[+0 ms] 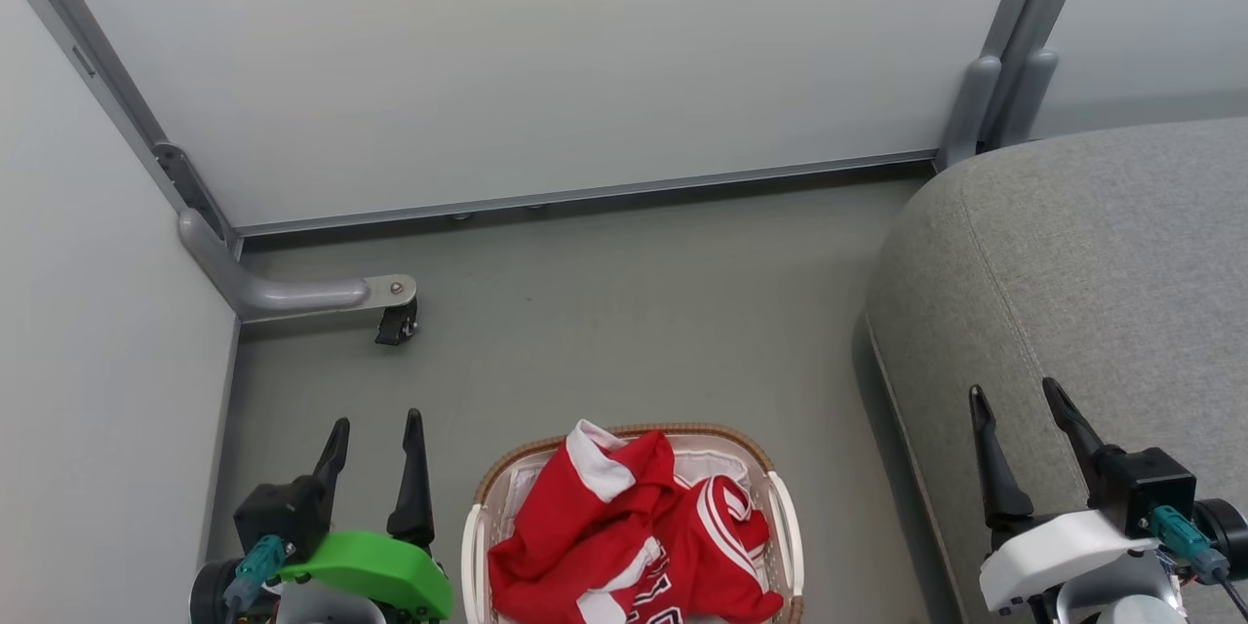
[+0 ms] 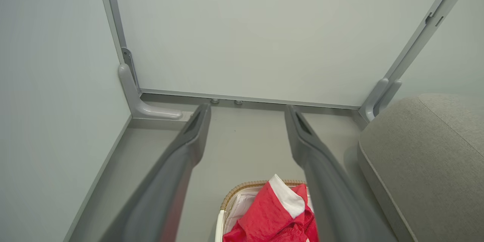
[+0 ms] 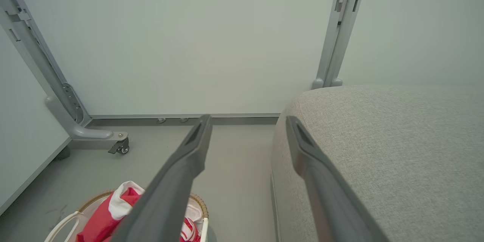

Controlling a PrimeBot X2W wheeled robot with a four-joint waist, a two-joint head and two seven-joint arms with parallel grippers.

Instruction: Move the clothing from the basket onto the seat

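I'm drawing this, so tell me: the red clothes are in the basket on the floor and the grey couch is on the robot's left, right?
Not quite. The red clothes are in the basket on the floor, but the grey couch is on the robot's right; the head view shows it.

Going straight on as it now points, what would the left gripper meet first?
Likely the foot of the wall panel; the left gripper, open, aims past the basket, over the floor. Depth is unclear.
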